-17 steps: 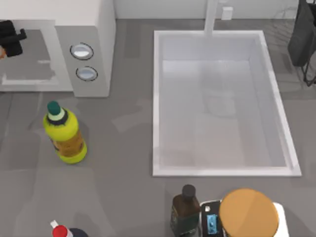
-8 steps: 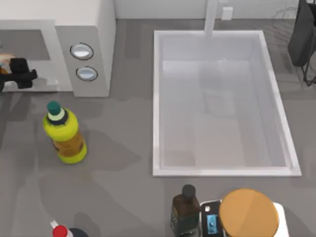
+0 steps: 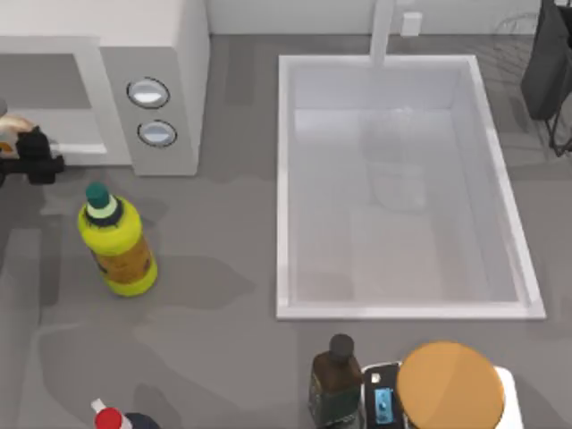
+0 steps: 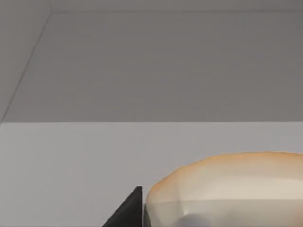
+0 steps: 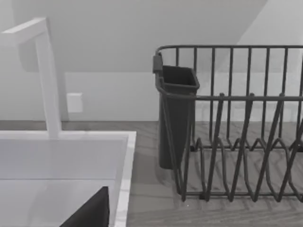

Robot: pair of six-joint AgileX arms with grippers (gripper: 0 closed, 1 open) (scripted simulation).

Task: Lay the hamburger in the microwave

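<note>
Pale-cream hamburger [image 3: 11,128] at the top view's far left edge, just before the mouth of the microwave [image 3: 152,80], apparently borne by the left gripper [image 3: 31,156]; whether its fingers clamp the bun I cannot tell. Step in hand, by my judgement: carrying the bun to the cavity. Next move calls for reaching inward over the cavity floor, then letting go. Yellow bottle [image 3: 116,243] lower left. Sink [image 3: 286,179] centre. Right gripper [image 5: 90,213] parked near the dish rack [image 5: 236,123], upper right.

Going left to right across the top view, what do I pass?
Hamburger in the left gripper at the microwave mouth → yellow bottle → dark bottle → sink → tan disc → dish rack.
</note>
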